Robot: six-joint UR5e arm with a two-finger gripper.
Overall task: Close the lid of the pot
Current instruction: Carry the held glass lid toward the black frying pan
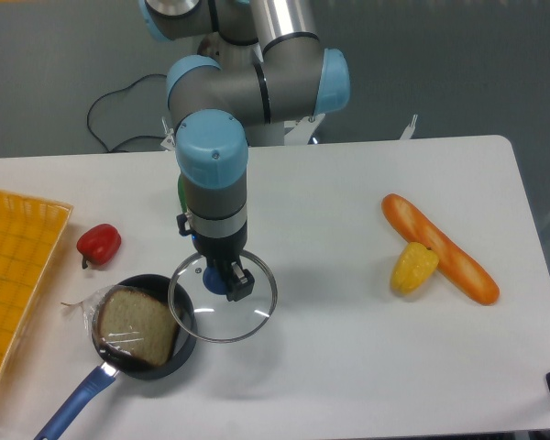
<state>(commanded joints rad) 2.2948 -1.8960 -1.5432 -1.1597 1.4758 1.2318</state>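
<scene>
Nearest to me, at the bottom left edge, the long blue handle of the small round black pan (145,328) runs down toward the lower left corner. Inside the pan I see one slice of brown bread in clear plastic wrap (133,326), filling most of the bowl, with the wrap spilling over the left rim.

Starting from the far left, a flat orange tray with a grid pattern (18,266) is cut off by the edge of the view; a small red thing shows at its left edge, too little of it for me to name. Just right of the tray, a red bell pepper (99,243) lies on the white bench (348,367), above the pan and apart from it.

Right of the pan is the round clear glass lid with a thin metal rim (223,298). Its left edge overlaps the pan's right rim, while most of the disc sits off to the right over the bench, so the pan is largely uncovered. My tool (231,280) points straight down at the lid's centre, its dark fingers clamped on the blue knob there. A bit of something green peeks out behind the arm; I cannot tell what it is.

Well off to the right, a long orange baguette-shaped loaf (440,247) lies diagonally, and a short yellow corn cob (414,268) rests touching its left side.
</scene>
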